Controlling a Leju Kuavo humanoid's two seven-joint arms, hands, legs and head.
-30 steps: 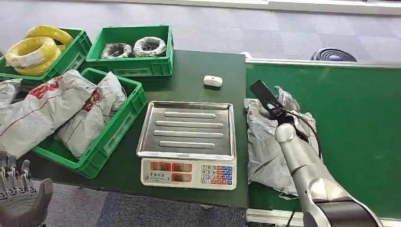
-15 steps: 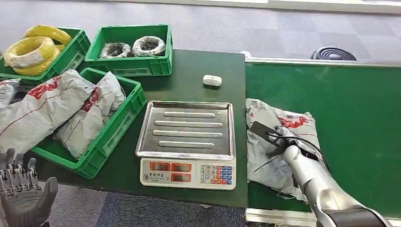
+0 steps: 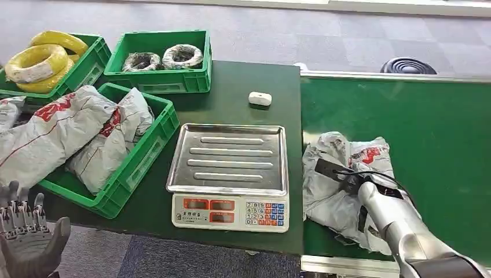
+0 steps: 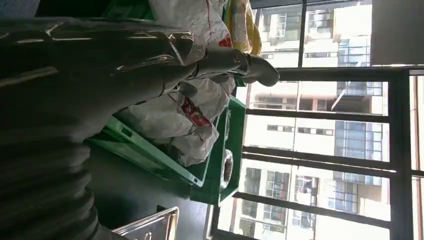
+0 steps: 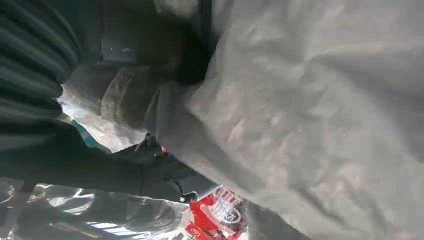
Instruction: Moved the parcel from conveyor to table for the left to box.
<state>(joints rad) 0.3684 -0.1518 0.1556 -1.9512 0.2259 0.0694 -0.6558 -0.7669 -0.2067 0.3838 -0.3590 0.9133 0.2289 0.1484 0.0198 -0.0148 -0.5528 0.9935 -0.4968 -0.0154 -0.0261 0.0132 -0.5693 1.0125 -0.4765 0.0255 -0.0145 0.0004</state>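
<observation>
A crumpled grey parcel [image 3: 324, 200] with red print lies on the green conveyor [image 3: 440, 127], right at its edge beside the table. My right hand [image 3: 347, 179] is sunk into the parcel's middle and grips a fold of it. In the right wrist view the grey film [image 5: 310, 100] presses against the thumb [image 5: 125, 95] and bunches over the dark fingers. My left hand [image 3: 29, 243] hangs low off the table's near left corner, fingers apart, holding nothing. It also looms close in the left wrist view [image 4: 100, 90].
A scale with a steel tray [image 3: 228, 185] stands on the dark table [image 3: 255, 81] just left of the parcel. A green crate [image 3: 136, 168] of grey parcels sits further left. Two crates with cable coils [image 3: 165, 81] [image 3: 40, 61] stand behind. A small white object [image 3: 260, 98] lies near the conveyor.
My right hand came down from above the parcel's far end toward me and sank into it. The parcel has bunched up and its far edge has drawn nearer. The left hand barely moved.
</observation>
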